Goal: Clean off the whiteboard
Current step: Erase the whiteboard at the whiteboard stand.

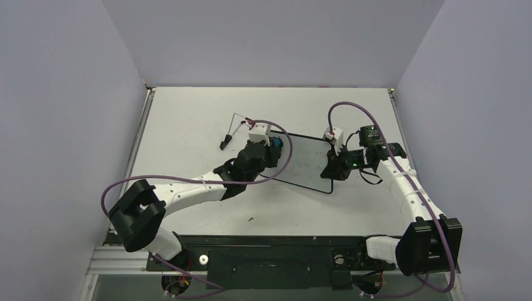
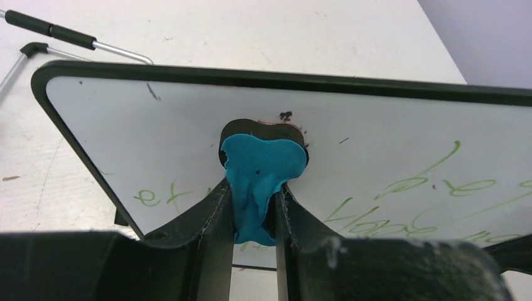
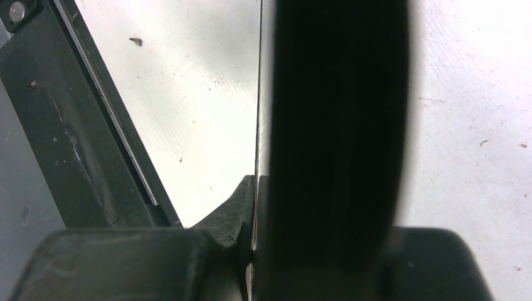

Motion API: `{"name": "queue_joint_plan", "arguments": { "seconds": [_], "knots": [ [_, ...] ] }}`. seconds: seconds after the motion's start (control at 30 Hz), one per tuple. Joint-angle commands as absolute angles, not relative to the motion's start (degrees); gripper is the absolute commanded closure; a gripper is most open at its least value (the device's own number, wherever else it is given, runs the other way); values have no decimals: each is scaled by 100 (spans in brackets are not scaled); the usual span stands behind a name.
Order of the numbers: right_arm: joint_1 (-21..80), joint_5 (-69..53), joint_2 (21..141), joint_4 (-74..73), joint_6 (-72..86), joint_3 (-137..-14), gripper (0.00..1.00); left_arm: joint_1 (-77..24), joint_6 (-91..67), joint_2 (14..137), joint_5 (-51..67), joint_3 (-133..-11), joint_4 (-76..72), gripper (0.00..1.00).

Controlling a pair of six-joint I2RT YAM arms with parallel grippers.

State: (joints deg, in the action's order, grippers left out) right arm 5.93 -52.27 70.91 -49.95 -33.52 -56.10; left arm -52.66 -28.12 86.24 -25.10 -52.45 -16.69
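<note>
- I am pinching the blue eraser (image 2: 263, 164) between the fingers of my left gripper (image 2: 252, 204); the jaws are pressing together on its lower part.
- I am holding the eraser's face against the whiteboard (image 1: 305, 164), close under its far edge and toward its left half.
- My right gripper (image 1: 331, 169) is clamping shut on the board's right edge; in the right wrist view the board is showing edge-on as a thin line between the fingers.
- The board is sitting mid-table between my two grippers.
- Green handwriting (image 2: 433, 188) is running across the board's lower part; the surface just around the eraser is showing white with a few dark specks.
- The wire stand (image 1: 235, 128) is reaching in behind the board at its far-left corner, its rods running behind the frame.
- Bare table is extending past the board's far edge and in front of its near edge toward my bases.
</note>
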Motion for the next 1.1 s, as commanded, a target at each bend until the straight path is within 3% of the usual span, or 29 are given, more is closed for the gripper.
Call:
{"name": "queue_joint_plan", "arguments": {
  "seconds": [0.0, 0.27, 1.07],
  "knots": [
    [637, -5416, 6888, -5070, -3665, -5596, 100, -5227, -2721, 8553, -2104, -5034, -2103, 100],
    [637, -5429, 6897, -5067, -3674, -5594, 100, -5959, -2042, 8780, -1800, -5332, -2580, 100],
    [632, -5447, 6887, -5098, -3700, -5590, 100, -5860, -2503, 9000, -2654, -5572, -1637, 100]
  ]
}}
